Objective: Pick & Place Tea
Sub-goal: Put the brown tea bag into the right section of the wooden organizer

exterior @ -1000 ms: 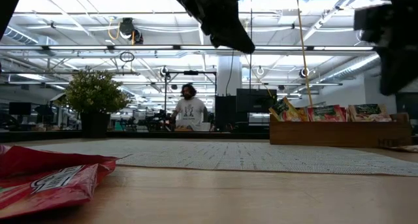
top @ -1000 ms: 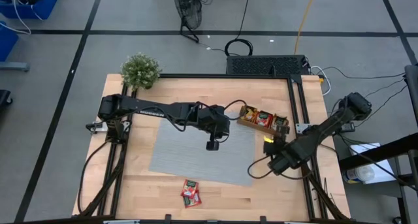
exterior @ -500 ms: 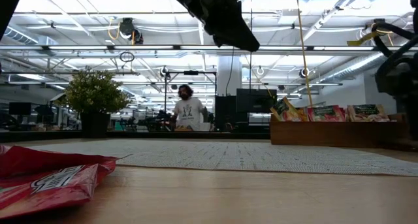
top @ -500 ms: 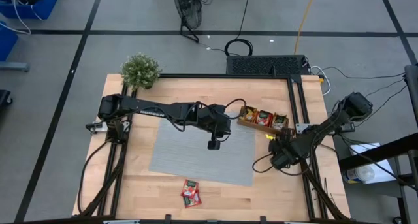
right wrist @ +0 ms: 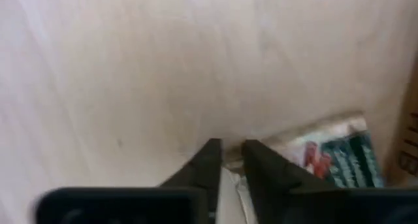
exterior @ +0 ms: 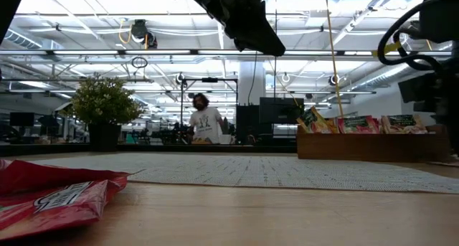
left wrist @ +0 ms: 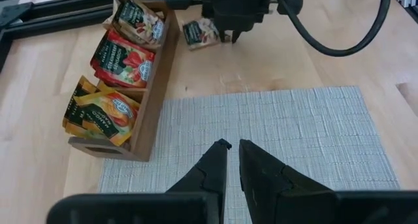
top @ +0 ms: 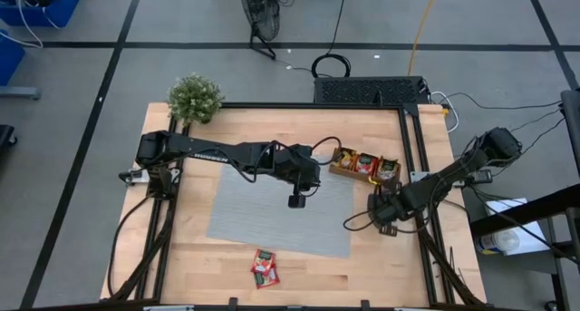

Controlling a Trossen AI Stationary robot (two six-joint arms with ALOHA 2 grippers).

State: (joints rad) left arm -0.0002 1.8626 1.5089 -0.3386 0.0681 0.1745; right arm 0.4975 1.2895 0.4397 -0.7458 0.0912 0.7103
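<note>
Two dark arms work a wooden table (top: 227, 266) laid with a grey mat (top: 263, 216). The left gripper (top: 294, 201) hangs over the mat's upper right part, its fingers (left wrist: 212, 168) drawn almost together with only a thin slit between them and nothing held.

The right gripper (top: 374, 206) sits low over bare wood just off the mat's right edge, at about four o'clock from the left gripper. Its fingers (right wrist: 208, 162) stand a narrow gap apart with their tips at the edge of a pale and dark green tea sachet (right wrist: 333, 155) lying flat on the wood; whether they pinch that edge cannot be told. In the left wrist view this loose sachet (left wrist: 199, 33) lies just beside the wooden tray (left wrist: 153, 100), right under the right gripper.

The tray (top: 340, 172), at about two o'clock from the mat's middle, holds the sorted tea: orange-yellow sachets (left wrist: 98, 110), red sachets (left wrist: 121, 54) and green sachets (left wrist: 138, 15), each colour in its own compartment.

Two red sachets (top: 265, 267) lie on the wood at six o'clock, below the mat. A potted plant (top: 195, 98) stands at the table's eleven o'clock corner. A person (exterior: 206, 120) shows in the room beyond.
</note>
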